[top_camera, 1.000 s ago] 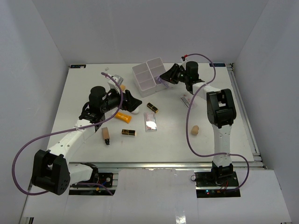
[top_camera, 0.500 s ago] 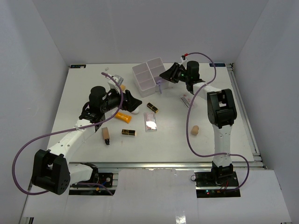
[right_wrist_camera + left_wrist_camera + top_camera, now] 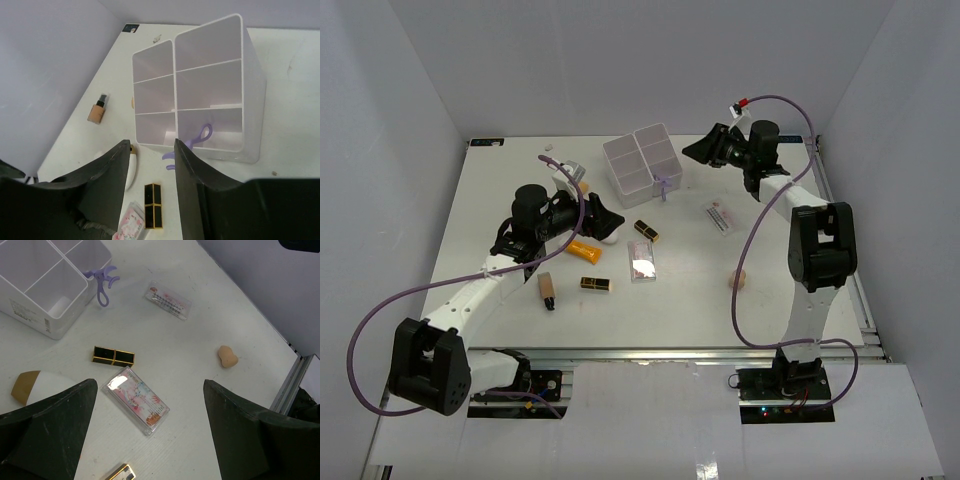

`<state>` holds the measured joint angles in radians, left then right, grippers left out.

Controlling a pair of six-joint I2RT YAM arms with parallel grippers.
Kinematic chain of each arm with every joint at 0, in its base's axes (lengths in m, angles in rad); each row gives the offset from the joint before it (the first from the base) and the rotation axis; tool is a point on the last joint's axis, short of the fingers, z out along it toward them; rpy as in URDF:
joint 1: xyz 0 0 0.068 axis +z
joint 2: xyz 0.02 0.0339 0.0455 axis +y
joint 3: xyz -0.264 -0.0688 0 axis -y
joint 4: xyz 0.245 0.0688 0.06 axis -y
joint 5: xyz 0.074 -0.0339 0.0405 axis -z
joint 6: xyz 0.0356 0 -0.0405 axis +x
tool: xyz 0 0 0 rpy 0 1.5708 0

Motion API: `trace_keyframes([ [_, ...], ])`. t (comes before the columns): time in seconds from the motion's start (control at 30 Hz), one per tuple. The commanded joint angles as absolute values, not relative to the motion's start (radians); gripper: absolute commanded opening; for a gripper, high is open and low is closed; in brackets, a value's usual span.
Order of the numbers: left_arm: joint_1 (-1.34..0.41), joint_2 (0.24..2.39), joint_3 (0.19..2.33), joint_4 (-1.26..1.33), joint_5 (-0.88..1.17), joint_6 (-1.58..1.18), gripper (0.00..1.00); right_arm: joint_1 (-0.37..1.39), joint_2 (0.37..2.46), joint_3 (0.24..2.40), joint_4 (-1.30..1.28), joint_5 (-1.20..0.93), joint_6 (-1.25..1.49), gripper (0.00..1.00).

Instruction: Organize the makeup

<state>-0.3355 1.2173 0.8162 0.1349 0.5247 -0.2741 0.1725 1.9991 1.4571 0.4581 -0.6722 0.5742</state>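
Observation:
The makeup lies scattered on the table: an orange tube (image 3: 584, 249), two black-gold lipsticks (image 3: 646, 231) (image 3: 596, 285), a tan bottle (image 3: 547, 291), a beige sponge (image 3: 738, 279), a clear pink palette (image 3: 642, 260) and a white-red packet (image 3: 720, 216). My left gripper (image 3: 610, 222) hovers wide open above the palette (image 3: 136, 400), holding nothing. To the right of the white box (image 3: 642, 160), my right gripper (image 3: 692, 150) is open and empty, its fingers (image 3: 117, 165) looking down on the box (image 3: 200, 90) and a lipstick (image 3: 153, 205).
A purple eyelash curler (image 3: 663, 187) hangs over the box's near rim. A white applicator with a tan end (image 3: 35, 387) lies by my left finger. Another small bottle (image 3: 572, 173) sits left of the box. White walls enclose the table.
My right gripper opened, let go of the purple curler and drew back to the right, away from the box. The curler dropped onto the box's near rim. The left arm stayed still.

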Motion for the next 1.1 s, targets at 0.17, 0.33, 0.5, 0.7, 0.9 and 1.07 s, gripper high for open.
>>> trace_keyframes([
  [0.17, -0.331, 1.204, 0.830, 0.146, 0.551, -0.275, 0.98, 0.264, 1.853, 1.380, 0.044, -0.511, -0.072, 0.53],
  [0.33, -0.331, 1.198, 0.830, 0.147, 0.555, -0.276, 0.98, 0.320, 1.836, 1.266, 0.079, -0.328, -0.114, 0.53],
  [0.5, -0.331, 1.198, 0.830, 0.147, 0.554, -0.276, 0.98, 0.337, 1.893, 1.209, 0.202, -0.316, -0.047, 0.51],
  [0.7, -0.331, 1.203, 0.830, 0.147, 0.559, -0.276, 0.98, 0.344, 1.932, 1.153, 0.402, -0.351, 0.031, 0.52],
  [0.9, -0.331, 1.207, 0.831, 0.147, 0.562, -0.276, 0.98, 0.347, 2.019, 1.204, 0.459, -0.353, 0.100, 0.52],
  [1.07, -0.331, 1.210, 0.834, 0.147, 0.563, -0.276, 0.98, 0.348, 2.054, 1.197, 0.545, -0.368, 0.187, 0.52],
])
